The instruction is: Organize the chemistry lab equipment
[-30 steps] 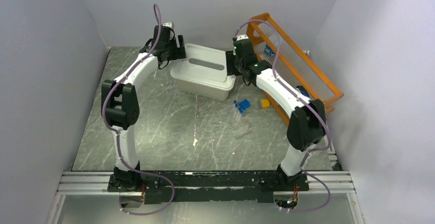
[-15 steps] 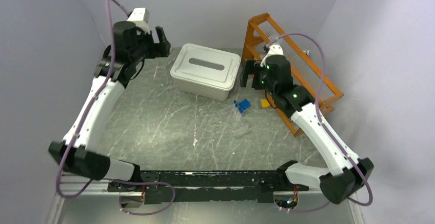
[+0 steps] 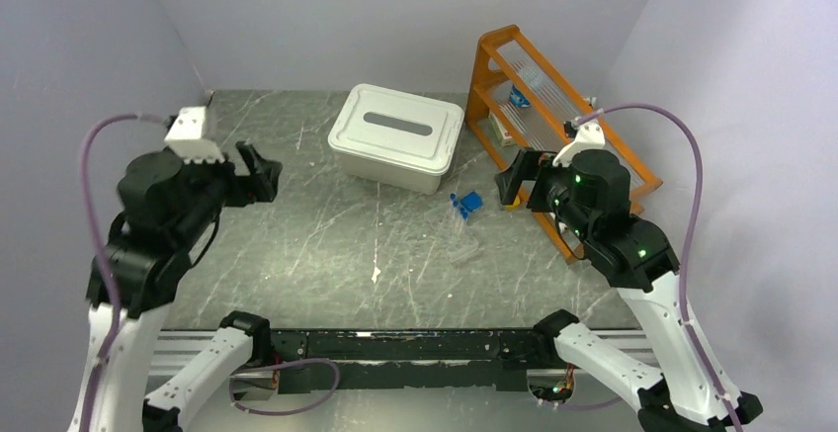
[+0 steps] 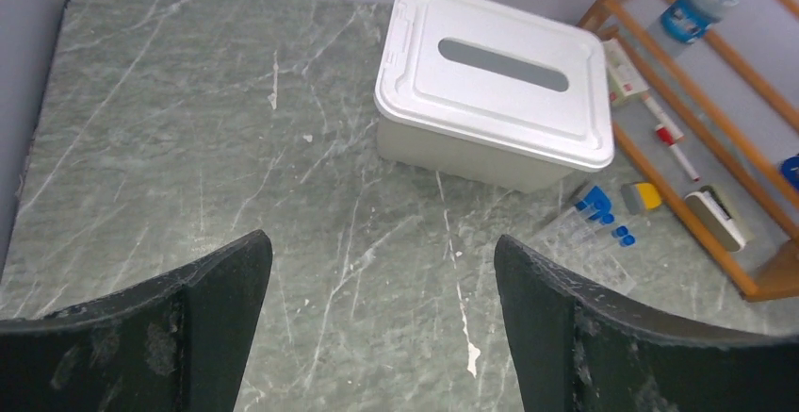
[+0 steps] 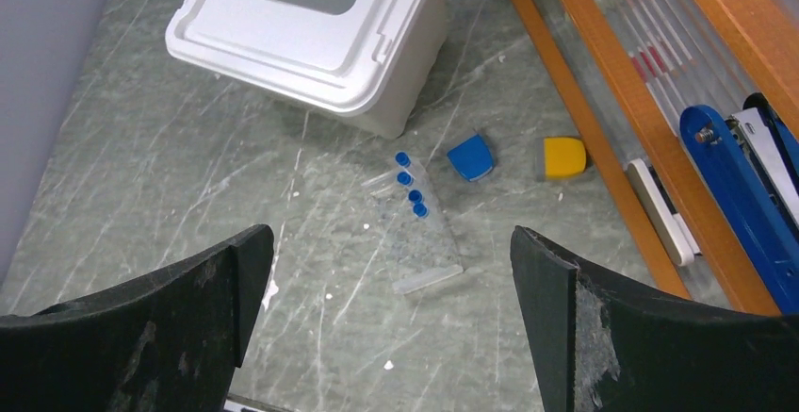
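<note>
Left tool [image 4: 377,252] and right tool [image 5: 388,238] wide open, empty, contents hidden in closed tub [image 5: 419,54], blue-capped tubes [image 5: 415,223] nearby

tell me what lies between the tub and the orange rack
The blue-capped tubes, a blue piece and a yellow piece lie there, clearest in the right wrist view.

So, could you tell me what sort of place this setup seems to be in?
Probably an enclosed robot test cell staged as a chemistry bench: plain walls close on three sides of a marbled table, an orange wooden rack stands at one side, and blue-capped tubes lie loose by a lidded tub.
</note>
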{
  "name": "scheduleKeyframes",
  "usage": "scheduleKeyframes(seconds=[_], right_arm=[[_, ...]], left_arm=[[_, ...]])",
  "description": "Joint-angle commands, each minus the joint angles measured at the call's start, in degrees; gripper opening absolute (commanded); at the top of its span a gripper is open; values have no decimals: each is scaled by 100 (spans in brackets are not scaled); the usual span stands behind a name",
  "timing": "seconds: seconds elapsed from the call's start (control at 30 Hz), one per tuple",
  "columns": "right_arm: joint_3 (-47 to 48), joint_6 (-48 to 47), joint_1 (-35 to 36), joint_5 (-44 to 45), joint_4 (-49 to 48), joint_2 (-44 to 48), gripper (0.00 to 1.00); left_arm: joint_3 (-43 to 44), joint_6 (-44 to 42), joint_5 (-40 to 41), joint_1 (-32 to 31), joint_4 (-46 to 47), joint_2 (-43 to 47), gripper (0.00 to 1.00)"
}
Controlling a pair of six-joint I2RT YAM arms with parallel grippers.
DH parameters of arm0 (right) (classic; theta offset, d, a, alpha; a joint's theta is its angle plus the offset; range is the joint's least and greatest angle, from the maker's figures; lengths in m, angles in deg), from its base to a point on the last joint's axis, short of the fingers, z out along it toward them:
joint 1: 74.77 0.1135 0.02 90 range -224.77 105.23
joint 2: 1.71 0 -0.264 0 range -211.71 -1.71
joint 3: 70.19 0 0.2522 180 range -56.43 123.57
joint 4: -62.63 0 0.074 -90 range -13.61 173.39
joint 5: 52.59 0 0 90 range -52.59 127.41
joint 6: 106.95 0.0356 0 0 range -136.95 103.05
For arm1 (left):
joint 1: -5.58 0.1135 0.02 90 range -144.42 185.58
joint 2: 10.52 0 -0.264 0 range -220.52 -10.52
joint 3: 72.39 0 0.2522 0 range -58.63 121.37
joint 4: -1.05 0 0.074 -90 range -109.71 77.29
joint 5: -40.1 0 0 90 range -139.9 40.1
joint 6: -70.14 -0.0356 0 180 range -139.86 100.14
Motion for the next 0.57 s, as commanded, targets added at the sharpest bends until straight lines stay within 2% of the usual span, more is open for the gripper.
scheduleKeyframes(seconds=[0.0,0.17,0.33,0.53], right_arm=[[371,-60,24,-149,676,198,100],[768,-169,27,-350,873,314,100],[1020,-156,26,-181,1082,358,100],[1025,-39,27,18,1103,395,100]], left_arm=[[-67,187,164,4,-730,609,92],[-67,317,433,4,-1210,972,93],[19,452,713,4,-1502,1147,94],[-193,498,607,8,-1342,1218,96]])
